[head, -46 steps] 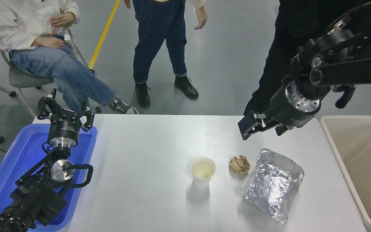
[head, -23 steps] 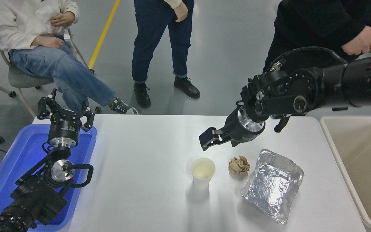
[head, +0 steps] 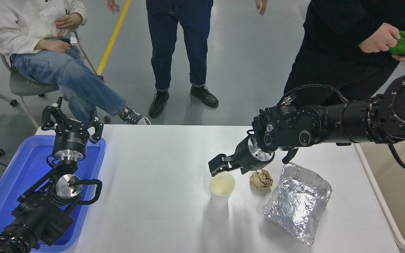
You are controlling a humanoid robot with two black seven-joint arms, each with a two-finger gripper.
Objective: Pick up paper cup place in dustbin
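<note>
**Right gripper poised at the paper cup's far rim**

Right gripper (head: pixel 216 168) hangs just above the far edge of the paper cup (head: pixel 221 187), its dark fingers pointing down and to the left. From this angle the fingers overlap one another, but they are spread; they appear to sit at the rim without grasping it. The right arm reaches in from the right edge, crossing above the far end of the dustbin (head: pixel 396 196).

The paper cup stands upright on the white table (head: pixel 153 196), near the middle, mouth up, showing its cream inside. Just to its right lies a crumpled tan paper ball (head: pixel 261 179), and beyond that, touching or nearly touching the ball, a crinkled silver foil tray (head: pixel 298 202). The dustbin sits off the table's right side, well apart from the cup.

Left gripper (head: pixel 71 119) is parked at the lower left above a blue tray (head: pixel 12 182), its fingers spread wide with nothing between them.

Across the table, one person sits on a chair (head: pixel 23 84) at the upper left, another stands at the centre, and a third at the upper right holds a green pepper (head: pixel 404 42) in both hands.
</note>
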